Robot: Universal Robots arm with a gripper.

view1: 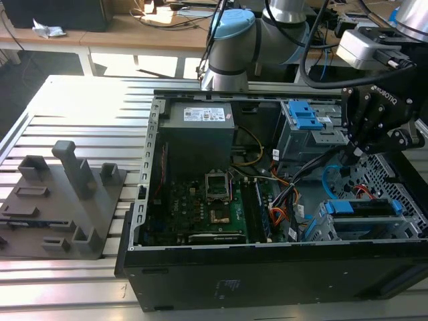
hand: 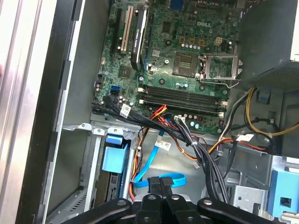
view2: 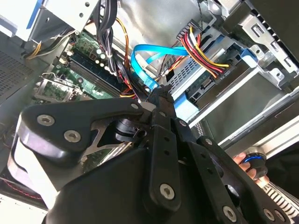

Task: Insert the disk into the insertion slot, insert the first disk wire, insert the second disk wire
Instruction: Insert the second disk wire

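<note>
The fingers (view2: 161, 95) were pinched shut on the blue cable (view2: 140, 65); just beyond them the disk (view1: 361, 207) sat inside the insertion slot (view1: 401, 231).

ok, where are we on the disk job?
Done: the disk sits in the insertion slot. In hand: the gripper looks shut on the blue cable. Left: that cable is not yet plugged in; the red-yellow wires reach the disk, seating unclear.
</note>
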